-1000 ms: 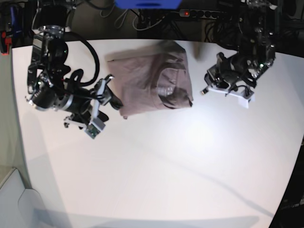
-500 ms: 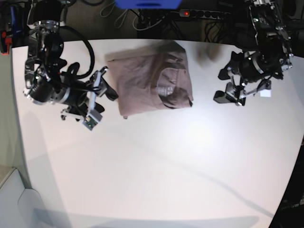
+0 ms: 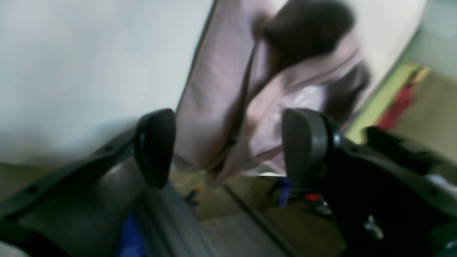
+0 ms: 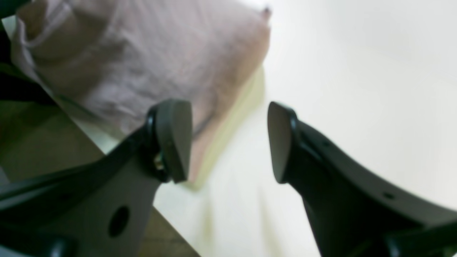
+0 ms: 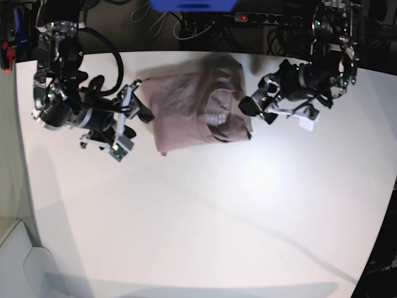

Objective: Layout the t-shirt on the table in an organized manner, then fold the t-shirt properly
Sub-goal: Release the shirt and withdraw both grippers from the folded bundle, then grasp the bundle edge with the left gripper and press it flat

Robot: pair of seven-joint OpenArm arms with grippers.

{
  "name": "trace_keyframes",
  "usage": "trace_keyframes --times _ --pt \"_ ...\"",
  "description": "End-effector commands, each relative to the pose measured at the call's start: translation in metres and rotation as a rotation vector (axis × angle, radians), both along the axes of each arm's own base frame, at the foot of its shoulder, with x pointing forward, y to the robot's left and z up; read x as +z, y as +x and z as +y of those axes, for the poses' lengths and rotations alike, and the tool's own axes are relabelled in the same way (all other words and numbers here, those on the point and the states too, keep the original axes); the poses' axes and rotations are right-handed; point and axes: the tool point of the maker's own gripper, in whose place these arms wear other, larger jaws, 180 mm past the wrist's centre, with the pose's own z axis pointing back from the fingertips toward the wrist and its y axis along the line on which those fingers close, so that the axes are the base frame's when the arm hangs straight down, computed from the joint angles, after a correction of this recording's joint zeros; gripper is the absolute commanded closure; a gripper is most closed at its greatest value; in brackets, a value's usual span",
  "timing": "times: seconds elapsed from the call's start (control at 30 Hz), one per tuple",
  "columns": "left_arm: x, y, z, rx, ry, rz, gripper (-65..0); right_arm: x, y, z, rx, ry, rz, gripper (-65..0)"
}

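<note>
Since half a second ago, your left gripper (image 5: 257, 108) has swung in from the right side of the base view to the t-shirt's right edge, while your right gripper (image 5: 138, 115) has barely shifted and the shirt lies where it was.

The t-shirt (image 5: 198, 105) sits folded into a rough rectangle in the upper middle of the base view, near the far edge of the table (image 5: 217, 217). Its collar and pale neck label face up on the right half, and the left half is a smooth flat panel.

Your left gripper, on the right of that view, hangs just beside the shirt's right edge with its jaws spread wide and nothing between them. In the left wrist view the fingers (image 3: 155, 146) frame the blurred shirt (image 3: 228, 107) beyond them, with a dark blurred shape across the cloth at the top of the frame. Whether the fingertips touch the cloth, you cannot tell.

Your right gripper, on the left of the base view, sits just beside the shirt's left edge, jaws also parted wide and empty. In the right wrist view the left finger (image 4: 173, 139) overlaps the shirt's corner (image 4: 142, 60) and the other hangs over bare table (image 4: 357, 71).

Beyond the far table edge you see a power strip (image 5: 267, 17), cables and a blue object (image 5: 192, 5).
</note>
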Motion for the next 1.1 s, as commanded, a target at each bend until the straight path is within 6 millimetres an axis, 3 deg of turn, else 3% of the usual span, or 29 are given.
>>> trace_keyframes --times 0.0,0.2,0.37,0.5,0.8,1.07 --pt "0.012 0.010 -0.001 -0.021 0.013 -0.055 -45.4 0.013 0.008 0.002 0.003 0.023 -0.047 -34.0" --pt "0.012 0.017 -0.011 -0.083 0.086 -0.094 -45.4 0.011 0.006 -0.004 0.005 0.005 -0.043 -34.0" --pt "0.012 0.024 -0.006 -0.086 0.129 -0.112 -45.4 0.007 0.001 -0.004 0.005 0.005 -0.030 -34.0" --pt "0.000 0.030 -0.001 -0.069 0.144 -0.090 -45.4 0.007 0.001 -0.004 0.004 0.004 -0.030 -34.0" --pt "-0.015 0.035 -0.022 -0.147 0.167 -0.081 -45.4 0.007 0.001 -0.004 0.004 0.003 -0.028 -34.0" --pt "-0.036 0.029 -0.012 -0.146 0.219 -0.027 -45.4 0.007 0.001 -0.004 0.004 0.004 -0.030 -34.0"
